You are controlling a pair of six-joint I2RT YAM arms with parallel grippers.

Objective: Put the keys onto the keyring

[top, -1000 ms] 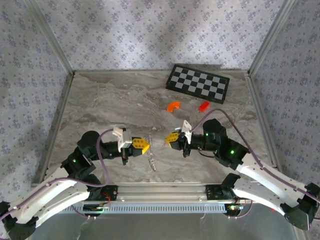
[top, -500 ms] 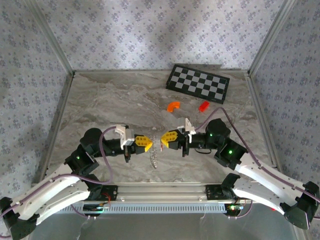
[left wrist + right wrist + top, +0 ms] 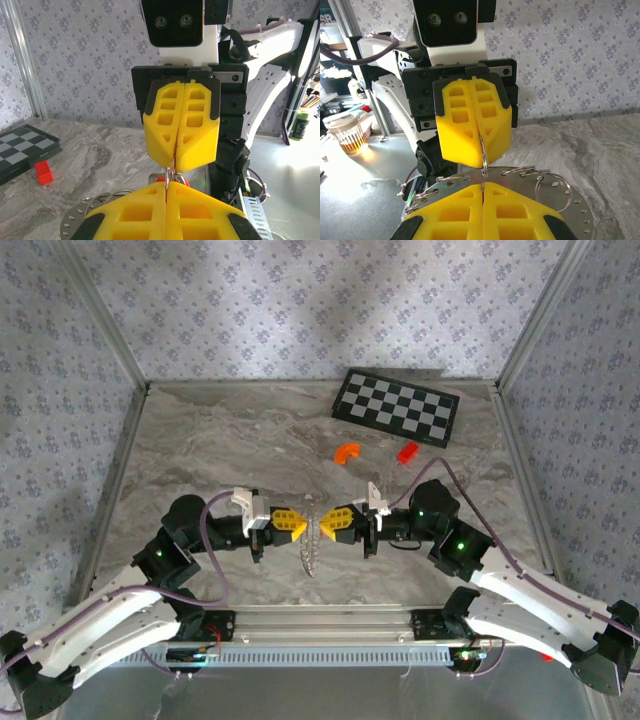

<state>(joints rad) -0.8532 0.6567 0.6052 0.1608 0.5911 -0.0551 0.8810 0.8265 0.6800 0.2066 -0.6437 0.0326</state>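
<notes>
My two grippers meet tip to tip over the near middle of the table. The left gripper (image 3: 299,525) (image 3: 166,186) is shut on a thin wire ring of the keyring (image 3: 310,548) (image 3: 560,200), a silvery disc with holes along its rim and several wire rings. The keyring hangs edge-on below the tips. Facing it, my right gripper (image 3: 325,523) (image 3: 483,186) is shut on the key (image 3: 172,176). Just its red head peeks out under the yellow fingers (image 3: 192,135). Thin silver metal shows between the pads.
A checkered board (image 3: 396,408) lies at the back right. In front of it lie an orange arc piece (image 3: 346,451) and a red brick (image 3: 407,451) (image 3: 43,172). Metal rails and patterned walls close in the marble table (image 3: 220,440) on three sides.
Both grippers have closed in on each other, from a gap apart to nearly touching. The keyring barely moved with the left gripper. Both stayed shut.
</notes>
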